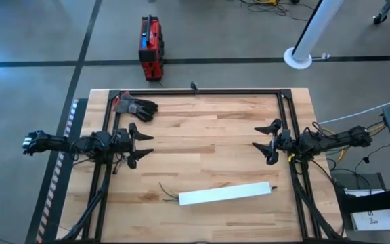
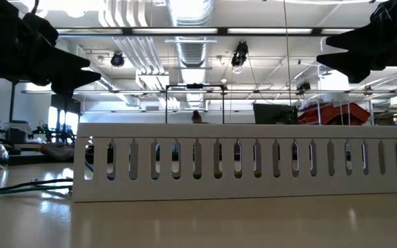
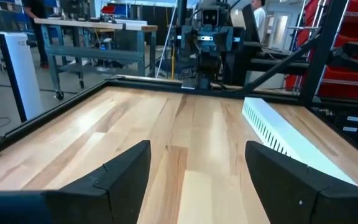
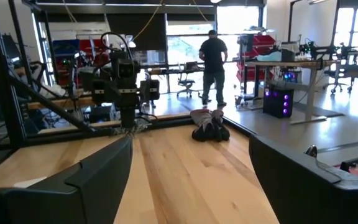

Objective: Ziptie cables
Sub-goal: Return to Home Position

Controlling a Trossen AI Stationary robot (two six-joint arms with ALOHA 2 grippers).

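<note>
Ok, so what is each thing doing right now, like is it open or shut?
left end effector: open, holding nothing, above the table.
right end effector: open, holding nothing.
white duct: lid on, lying flat on the table.
cables: ends poking out of the duct's end nearer the left arm, a short bit showing at the other end.
gloves: lying loose near a table corner.

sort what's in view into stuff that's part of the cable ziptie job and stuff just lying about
Job in hand:
- cables, sticking out of the white duct at the end nearer the left arm
- left gripper and right gripper, both open, clear of the duct

Just lying about:
- dark gloves, far left corner of the table
- red case, beyond the table's far edge
</note>
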